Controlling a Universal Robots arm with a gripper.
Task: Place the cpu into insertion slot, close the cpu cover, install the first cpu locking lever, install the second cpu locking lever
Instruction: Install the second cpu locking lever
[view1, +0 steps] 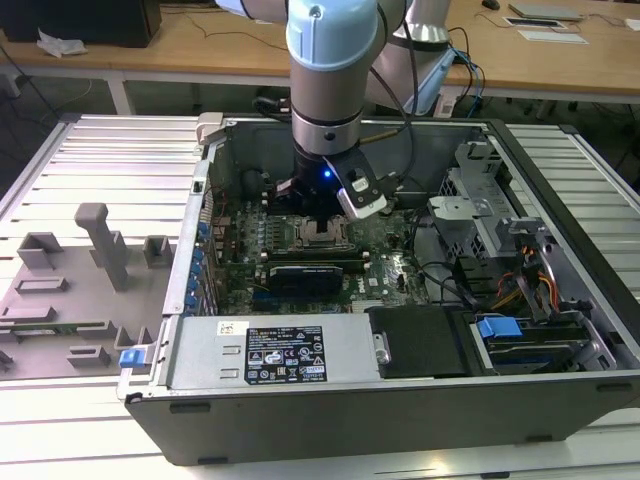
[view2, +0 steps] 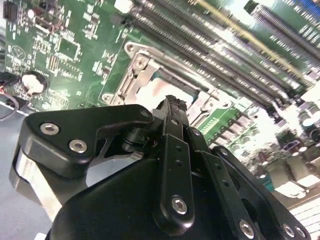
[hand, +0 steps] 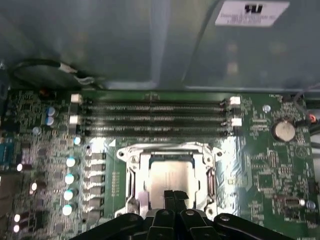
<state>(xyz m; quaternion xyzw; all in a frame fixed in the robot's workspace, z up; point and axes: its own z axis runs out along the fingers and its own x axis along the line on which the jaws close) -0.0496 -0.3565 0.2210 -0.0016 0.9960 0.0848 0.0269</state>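
Gripper: in the first wrist view the gripper (hand: 175, 196) has its black fingertips pressed together, nothing between them, poised low over the near edge of the socket.
Gripper, side on: in the second wrist view the same fingers (view2: 172, 107) meet at one tip just above the socket frame.
Cpu: one cpu (hand: 169, 176), pale metal top up, lies flat in the socket directly beneath and just beyond the fingertips; whether they touch it cannot be told.
Cover: one cover (hand: 170, 152), a silver frame, surrounds the chip, its window showing the chip's top.
Memory slots: four long dark slots (hand: 155, 120) run side by side beyond the socket.
Battery: one round coin cell (hand: 283, 131) sits on the board.
Case: in the exterior view the arm (view1: 330, 60) reaches down into one open computer case (view1: 400, 410) lying on a slatted table (view1: 110, 170).
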